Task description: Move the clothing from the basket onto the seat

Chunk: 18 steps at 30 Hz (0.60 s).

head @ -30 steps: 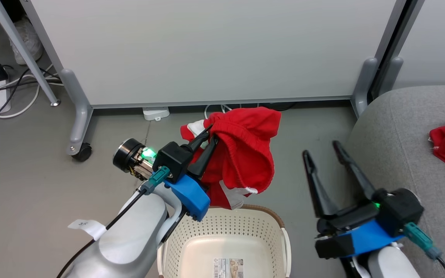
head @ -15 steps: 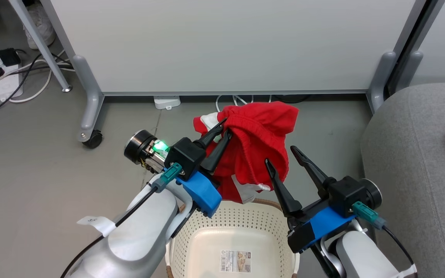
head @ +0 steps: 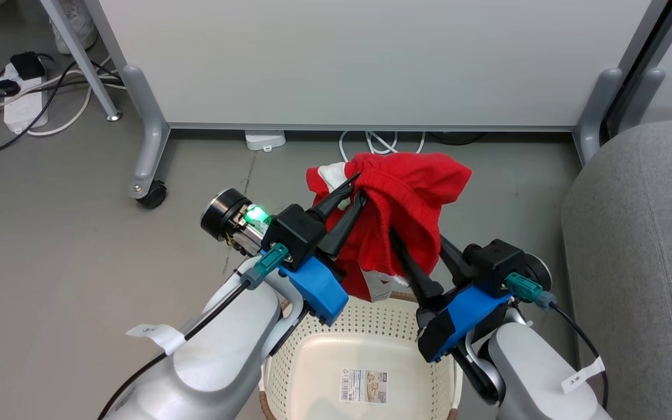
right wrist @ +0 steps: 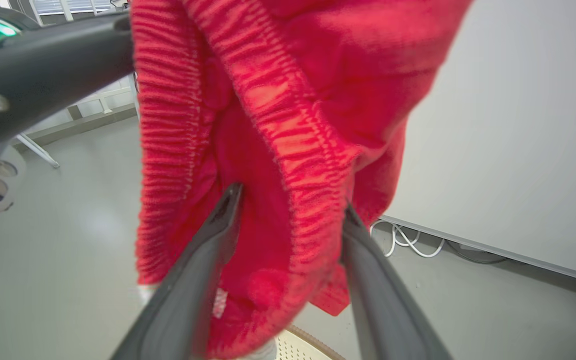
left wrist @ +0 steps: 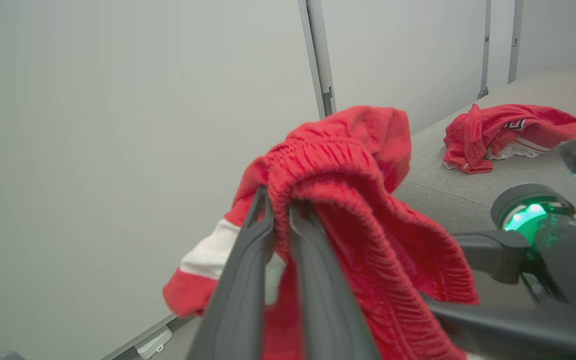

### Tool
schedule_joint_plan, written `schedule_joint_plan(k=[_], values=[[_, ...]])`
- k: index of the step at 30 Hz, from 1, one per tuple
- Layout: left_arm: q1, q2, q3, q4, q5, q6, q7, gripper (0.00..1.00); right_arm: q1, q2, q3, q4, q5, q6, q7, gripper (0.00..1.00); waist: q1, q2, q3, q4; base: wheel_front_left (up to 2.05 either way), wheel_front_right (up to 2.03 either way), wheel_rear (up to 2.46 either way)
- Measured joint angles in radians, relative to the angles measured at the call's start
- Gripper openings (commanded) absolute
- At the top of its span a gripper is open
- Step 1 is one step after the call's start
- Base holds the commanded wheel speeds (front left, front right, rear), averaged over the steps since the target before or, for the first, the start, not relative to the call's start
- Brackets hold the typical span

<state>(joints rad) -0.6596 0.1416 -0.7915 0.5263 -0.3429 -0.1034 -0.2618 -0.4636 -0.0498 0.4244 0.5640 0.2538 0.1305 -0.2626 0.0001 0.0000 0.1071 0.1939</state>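
A red garment of the clothing hangs above the cream basket, whose bottom shows a sticker. My left gripper is shut on the ribbed waistband; the left wrist view shows the fabric pinched between the fingers of that gripper. My right gripper reaches into the garment from the right. In the right wrist view this gripper stands open, its fingers on either side of the waistband. The grey seat lies at the right, with another red garment on it.
A white partition panel on grey feet with a castor stands behind the basket. Cables and a power strip lie on the grey floor at the far left. More cables trail under the panel.
The head camera has shifted. My right gripper has swung left from beside the seat to the hanging garment, its fingers now straddling the fabric and drawing closer. The left grip is unchanged.
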Motion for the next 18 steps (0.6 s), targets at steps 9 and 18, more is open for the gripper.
schedule_joint_plan(k=[9, 18], values=[[0.000, -0.005, 0.003, 0.009, 0.000, -0.003, 0.000, 0.00, -0.013, 0.000, 0.016, 0.012, 0.022, 0.000, 0.000, 0.00, 0.0000, 0.0000, -0.012, -0.001, 0.00, 0.00, 0.00], [0.002, -0.007, 0.006, 0.010, 0.001, -0.006, 0.000, 0.00, -0.009, 0.000, 0.015, 0.007, 0.022, 0.000, 0.000, 0.00, 0.0000, 0.0000, -0.016, -0.003, 0.00, 0.00, 0.00]])
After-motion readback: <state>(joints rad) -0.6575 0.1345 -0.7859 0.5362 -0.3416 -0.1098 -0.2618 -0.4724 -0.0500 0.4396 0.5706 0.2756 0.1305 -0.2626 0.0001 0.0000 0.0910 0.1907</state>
